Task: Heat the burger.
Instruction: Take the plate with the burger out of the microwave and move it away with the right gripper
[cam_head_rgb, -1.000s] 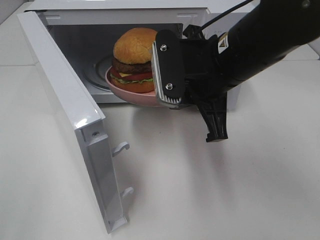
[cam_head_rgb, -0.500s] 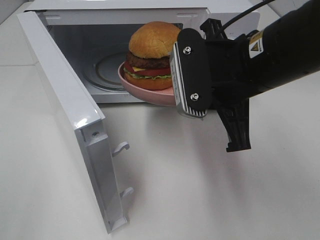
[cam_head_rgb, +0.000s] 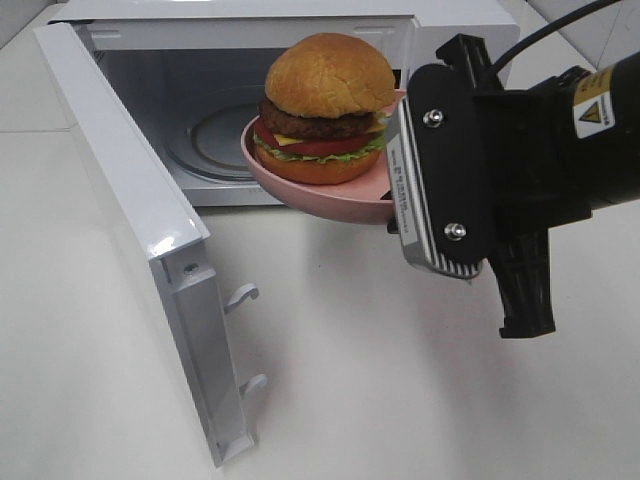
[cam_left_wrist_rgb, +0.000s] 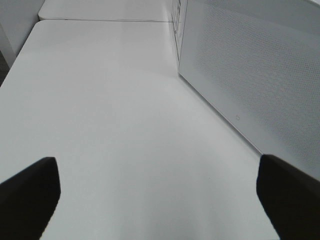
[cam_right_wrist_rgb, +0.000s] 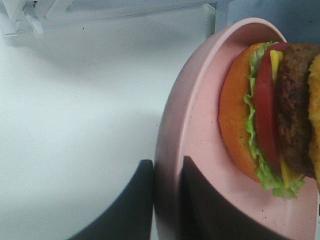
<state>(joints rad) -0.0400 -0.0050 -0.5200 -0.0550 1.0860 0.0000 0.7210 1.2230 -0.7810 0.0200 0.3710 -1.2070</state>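
The burger (cam_head_rgb: 328, 100), with a golden bun and brown, red and green layers, sits on the pink dish (cam_head_rgb: 330, 195). The dish is held in the air in front of the open microwave (cam_head_rgb: 250, 30), right of the opening's middle. My right gripper (cam_head_rgb: 393, 195) is shut on the dish's right rim. In the right wrist view the dark fingers (cam_right_wrist_rgb: 135, 200) clamp the rim of the dish (cam_right_wrist_rgb: 195, 150), with the burger (cam_right_wrist_rgb: 270, 115) lying on it. My left gripper (cam_left_wrist_rgb: 160, 200) is open and empty over bare table, beside the outer face of the microwave door (cam_left_wrist_rgb: 250, 75). It is out of the exterior view.
The microwave door (cam_head_rgb: 130, 200) stands swung out to the left, with two latch hooks (cam_head_rgb: 245, 295) on its edge. The glass turntable (cam_head_rgb: 205, 140) lies bare inside the cavity. White table (cam_head_rgb: 400, 400) stretches in front of the microwave.
My right gripper has carried the dish and burger right and up, out from the microwave's mouth and nearer the camera. The door has not moved.
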